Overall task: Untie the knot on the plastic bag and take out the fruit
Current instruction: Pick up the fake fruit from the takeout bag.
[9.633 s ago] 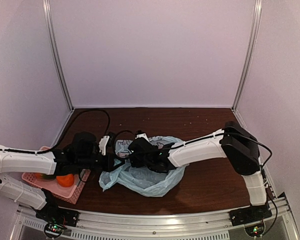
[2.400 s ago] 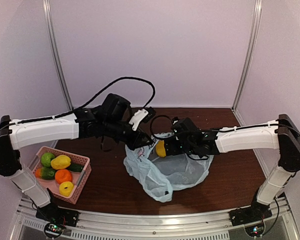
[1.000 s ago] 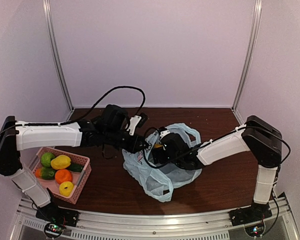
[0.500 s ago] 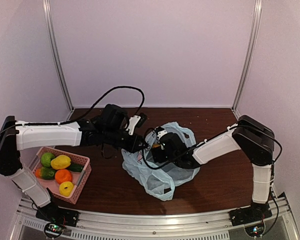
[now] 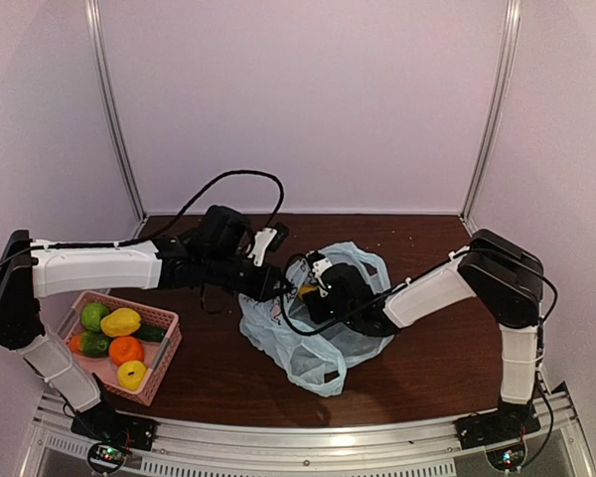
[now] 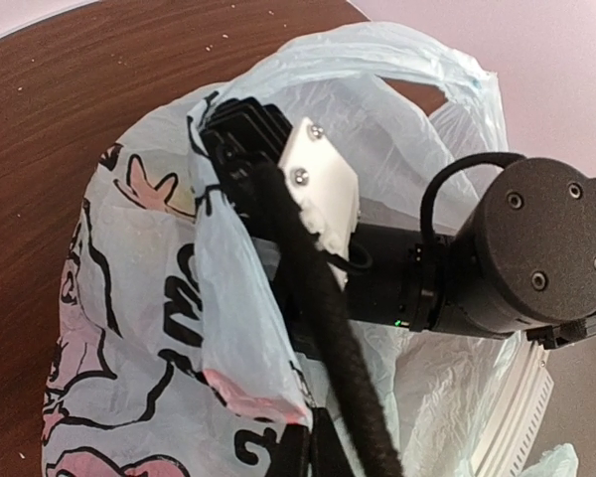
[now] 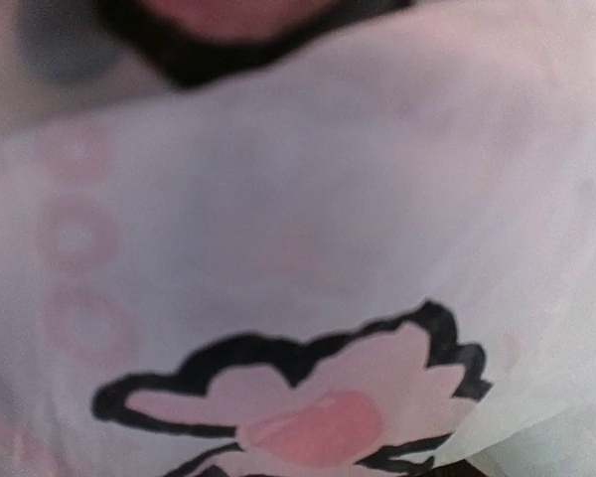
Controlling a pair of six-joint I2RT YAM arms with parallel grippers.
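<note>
The plastic bag [image 5: 318, 353], pale blue with dark cartoon prints, lies mid-table with its mouth open. Its handle loops [image 5: 372, 260] are apart, and the knot is out of view. My left gripper [image 5: 281, 289] is shut on a fold of the bag's rim [image 6: 248, 378], its fingertips [image 6: 311, 429] at the bottom of the left wrist view. My right gripper [image 5: 316, 291] reaches into the bag's mouth, fingers hidden by the film. A sliver of yellow [image 5: 304, 291] shows beside it. The right wrist view shows only printed bag film [image 7: 278, 199]. Other fruit [image 5: 121, 321] lie in the basket.
A pink perforated basket [image 5: 159, 373] at the near left holds several fruit: green [image 5: 93, 316], orange [image 5: 126, 349], yellow [image 5: 132, 374] and dark green [image 5: 91, 344]. The left arm's black cable [image 5: 228, 179] loops above the table. Walls close the back and sides.
My right gripper has moved to the right, and the bag has shifted the same way. The left arm has moved up and to the right.
</note>
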